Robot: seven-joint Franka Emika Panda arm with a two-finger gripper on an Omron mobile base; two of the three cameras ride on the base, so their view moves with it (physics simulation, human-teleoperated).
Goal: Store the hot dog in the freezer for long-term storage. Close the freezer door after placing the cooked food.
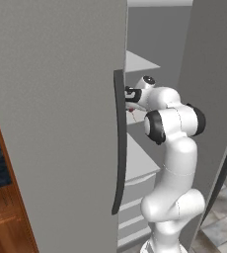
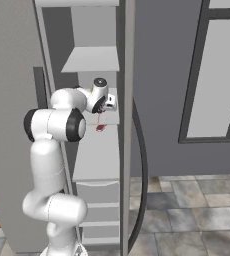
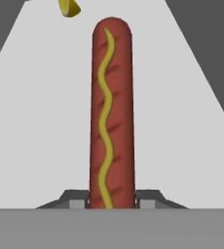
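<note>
In the left base view, the closed light grey door with a long dark vertical handle [image 1: 119,143] stands at the left, and beside it the tall grey freezer [image 1: 135,163] shows white shelves inside. The white arm reaches into it, where the two-finger gripper [image 3: 112,200] is clamped narrowly on the reddish-brown hot dog with a wavy yellow mustard line [image 3: 111,114], held over a white shelf [image 3: 41,121]. A small yellow piece [image 3: 68,7] lies at that shelf's far end. Further right, the open grey freezer door [image 2: 128,125] stands edge-on.
</note>
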